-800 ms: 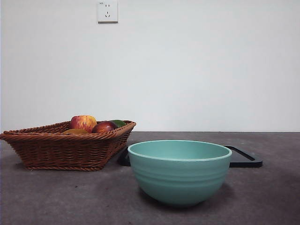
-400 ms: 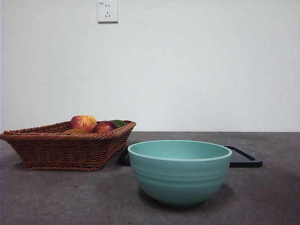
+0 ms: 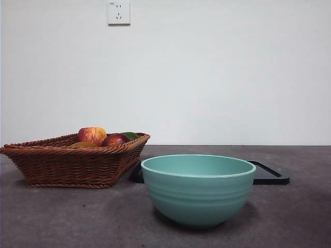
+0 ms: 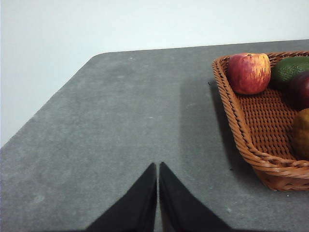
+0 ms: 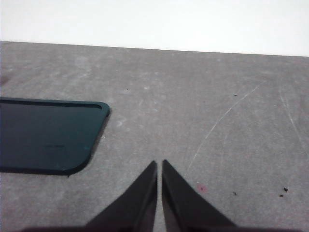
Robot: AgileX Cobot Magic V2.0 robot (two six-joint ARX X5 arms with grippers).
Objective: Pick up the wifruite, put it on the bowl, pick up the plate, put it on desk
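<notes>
The wifruite, golden-brown, lies in a brown wicker basket; only its top shows over the basket rim in the front view. The teal bowl stands empty on the desk, near the front. Behind it lies the plate, a flat dark rectangular one, also seen in the right wrist view. My left gripper hangs shut above bare desk beside the basket. My right gripper is shut above bare desk beside the plate. Neither arm shows in the front view.
In the basket also lie a red-and-yellow apple, a green fruit and a dark red fruit. A wall socket is on the white wall behind. The desk's rounded corner lies beyond my left gripper.
</notes>
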